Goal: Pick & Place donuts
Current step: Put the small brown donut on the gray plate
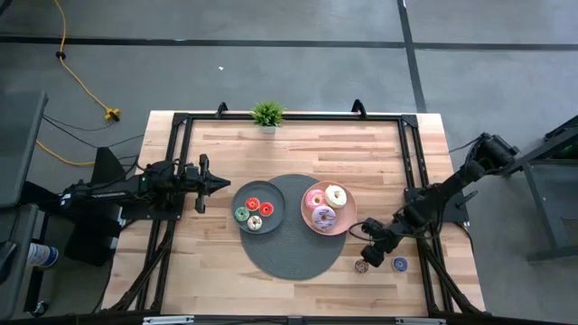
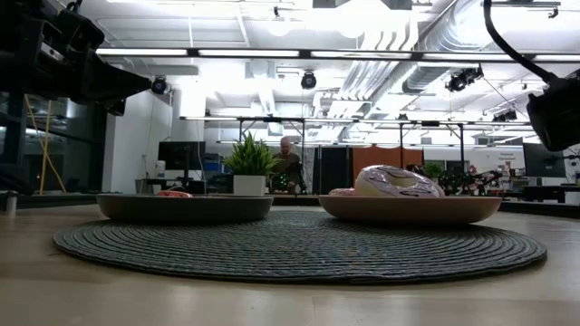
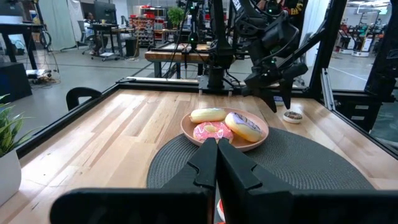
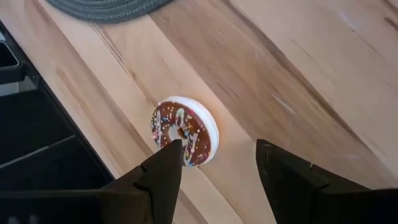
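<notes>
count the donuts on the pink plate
3: a pink donut, a white donut and a purple donut, all lying close together on the pink plate. The high view shows the whole plate, so none looks hidden.

A round mat (image 1: 293,244) lies at the centre of the tabletop (image 1: 226,162) in the high view, carrying two plates side by side: the left plate (image 1: 257,194) holds four small donuts (image 1: 253,212), the right plate (image 1: 348,221) three larger donuts (image 1: 323,218). Lower right of the mat, two more donuts (image 1: 362,266) lie on the tabletop. A potted plant (image 1: 267,115) stands at the top edge.
</notes>
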Action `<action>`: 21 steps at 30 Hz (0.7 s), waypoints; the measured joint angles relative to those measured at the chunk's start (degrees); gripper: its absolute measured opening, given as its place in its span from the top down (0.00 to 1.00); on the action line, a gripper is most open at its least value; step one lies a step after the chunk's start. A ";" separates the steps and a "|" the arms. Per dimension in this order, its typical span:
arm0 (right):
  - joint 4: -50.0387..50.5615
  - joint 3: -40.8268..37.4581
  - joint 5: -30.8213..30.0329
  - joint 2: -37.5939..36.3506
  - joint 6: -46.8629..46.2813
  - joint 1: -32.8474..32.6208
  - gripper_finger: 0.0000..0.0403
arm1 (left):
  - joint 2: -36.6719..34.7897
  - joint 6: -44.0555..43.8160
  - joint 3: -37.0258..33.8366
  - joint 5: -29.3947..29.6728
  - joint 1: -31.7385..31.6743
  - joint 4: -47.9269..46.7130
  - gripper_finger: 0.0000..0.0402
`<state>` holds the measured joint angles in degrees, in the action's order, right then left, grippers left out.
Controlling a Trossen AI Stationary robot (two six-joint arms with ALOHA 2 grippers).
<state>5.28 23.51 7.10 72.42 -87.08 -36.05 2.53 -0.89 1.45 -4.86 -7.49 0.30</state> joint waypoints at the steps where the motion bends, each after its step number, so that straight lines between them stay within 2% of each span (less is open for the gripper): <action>1: 0.00 0.00 -0.48 0.00 -0.37 -0.18 0.52 | 0.00 0.00 -0.01 0.00 0.00 0.00 0.99; 11: -2.86 0.02 -1.05 0.55 -1.43 -0.39 0.52 | 0.00 0.00 0.00 0.00 -0.01 0.00 0.99; 21: -9.81 0.15 0.11 6.68 -1.67 -0.37 0.52 | 0.00 0.00 -0.01 0.00 -0.01 0.00 0.99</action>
<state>-4.53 23.66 7.20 79.10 -88.75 -36.43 2.54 -0.89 1.44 -4.86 -7.50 0.30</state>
